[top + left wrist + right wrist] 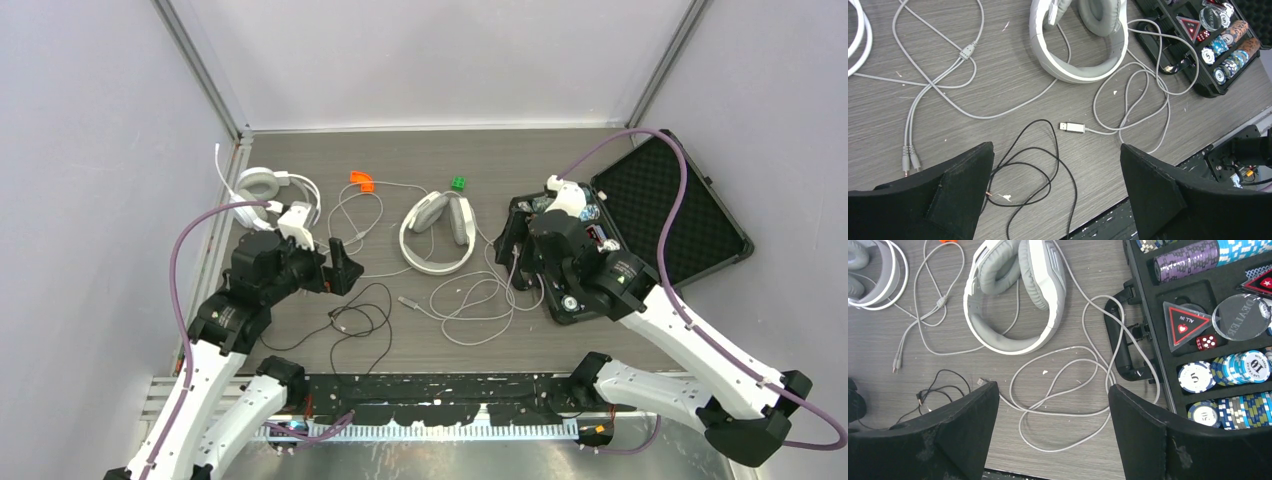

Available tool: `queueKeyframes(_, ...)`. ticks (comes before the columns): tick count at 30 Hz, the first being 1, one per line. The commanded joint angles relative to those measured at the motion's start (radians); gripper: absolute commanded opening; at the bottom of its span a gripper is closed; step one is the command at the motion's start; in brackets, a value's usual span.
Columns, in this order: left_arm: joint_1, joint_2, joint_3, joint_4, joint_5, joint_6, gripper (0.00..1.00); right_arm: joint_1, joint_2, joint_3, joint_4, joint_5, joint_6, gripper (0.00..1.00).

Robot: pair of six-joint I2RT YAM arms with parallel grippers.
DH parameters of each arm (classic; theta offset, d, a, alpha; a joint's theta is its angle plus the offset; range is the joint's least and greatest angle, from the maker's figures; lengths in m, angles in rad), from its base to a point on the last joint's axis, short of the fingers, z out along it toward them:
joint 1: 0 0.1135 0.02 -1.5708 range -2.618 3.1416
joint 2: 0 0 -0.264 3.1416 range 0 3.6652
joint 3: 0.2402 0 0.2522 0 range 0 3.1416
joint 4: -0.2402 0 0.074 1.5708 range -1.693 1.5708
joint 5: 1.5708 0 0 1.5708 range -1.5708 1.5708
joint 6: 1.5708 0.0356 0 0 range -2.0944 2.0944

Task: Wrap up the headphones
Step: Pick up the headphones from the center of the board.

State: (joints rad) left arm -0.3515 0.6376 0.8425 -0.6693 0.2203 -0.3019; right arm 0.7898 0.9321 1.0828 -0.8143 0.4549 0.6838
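Note:
A white pair of headphones lies mid-table, cups folded in, band toward me; it also shows as headphones and headphones. Its white cord loops right of it and ends in a USB plug. A second white pair lies far left, and its split cord ends in two jack plugs. A loose black cord coils near the front edge. My left gripper hangs open above the black cord. My right gripper hangs open above the white loops. Neither holds anything.
An open black foam-lined case with poker chips sits at the right; the white cord runs over its handle. A small orange piece and a green piece lie behind the headphones. The black front rail borders the table.

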Motion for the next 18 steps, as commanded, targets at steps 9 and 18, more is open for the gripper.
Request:
queueKeyframes(9,-0.001,-0.058,-0.015,0.048,-0.071,0.035,1.0,-0.003,0.114,-0.046,0.226,0.205,-0.114,0.83)
queueKeyframes(18,-0.001,-0.07,-0.019,0.047,-0.076,0.035,1.0,-0.036,0.488,0.184,0.34,0.159,-0.223,0.82)
